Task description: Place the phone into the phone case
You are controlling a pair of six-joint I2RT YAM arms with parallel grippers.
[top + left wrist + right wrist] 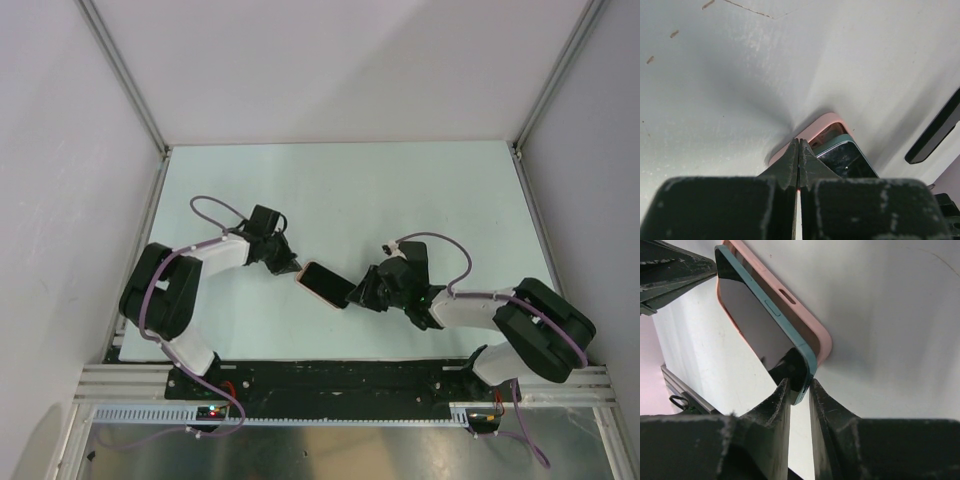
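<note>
Table (400, 190): pale, bare around the work, which sits in the near-middle between the two arms.

Phone case (822, 340): pink, lying flat on the table, open side up.

Phone (755, 320): teal frame, dark screen up. It lies over the case and lined up with it, but is not seated. In the right wrist view its long edge with the buttons stands clear above the pink rim, and the near corner is raised. The far end looks lower, possibly tucked inside the lip; can't confirm.

Judgement: insertion roughly half done. Still to do: lower the near end and press the frame down until the rim closes round it on all sides.

Left arm (200, 265): reaches right and forward, wrist angled down at the far end of the case.

Right arm (480, 310): folded low, reaches left toward the near end.

Left gripper (798, 146): jaws pressed together, tips touching the case's corner rim. Bracing or pinching the lip, can't tell which.

Right gripper (800, 387): jaws nearly closed, gripping the phone's near corner between them.
</note>
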